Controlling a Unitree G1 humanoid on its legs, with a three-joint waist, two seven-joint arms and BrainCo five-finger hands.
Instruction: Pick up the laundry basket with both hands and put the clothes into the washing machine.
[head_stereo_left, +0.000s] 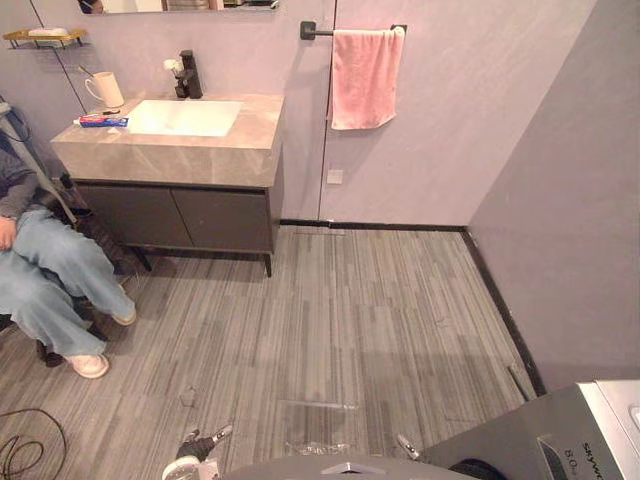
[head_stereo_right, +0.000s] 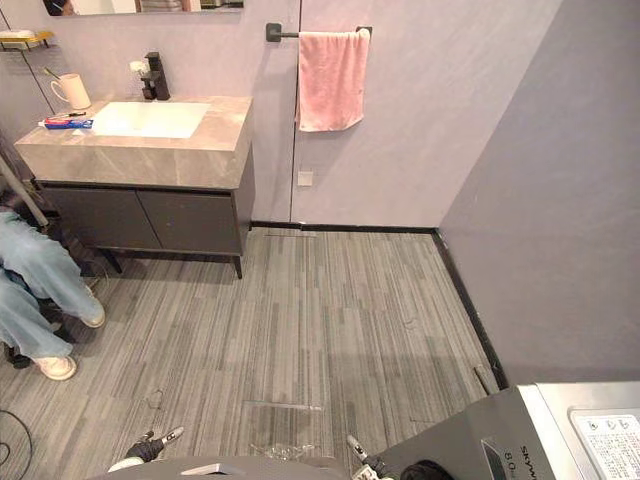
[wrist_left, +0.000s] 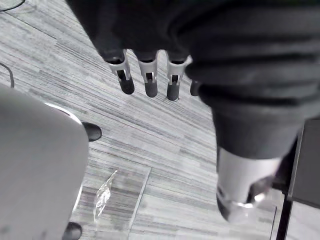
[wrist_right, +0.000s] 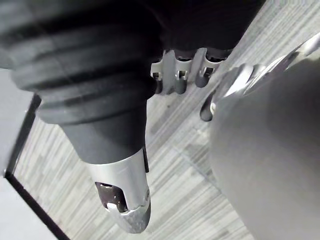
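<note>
The washing machine (head_stereo_left: 560, 435) is a grey box at the lower right, its top panel (head_stereo_right: 600, 430) facing up. My left hand (head_stereo_left: 195, 450) hangs low at the bottom edge, just left of centre. Its fingers (wrist_left: 149, 80) are straight over bare floor and hold nothing. My right hand (head_stereo_left: 407, 446) hangs beside the machine's left front corner. Its fingers (wrist_right: 177, 75) and thumb (wrist_right: 125, 195) are relaxed, with nothing between them.
A clear plastic sheet (head_stereo_left: 318, 425) lies on the grey plank floor between my hands. A vanity with a sink (head_stereo_left: 180, 150) stands at the back left, and a pink towel (head_stereo_left: 365, 75) hangs on the wall. A person (head_stereo_left: 50, 280) sits at the left edge.
</note>
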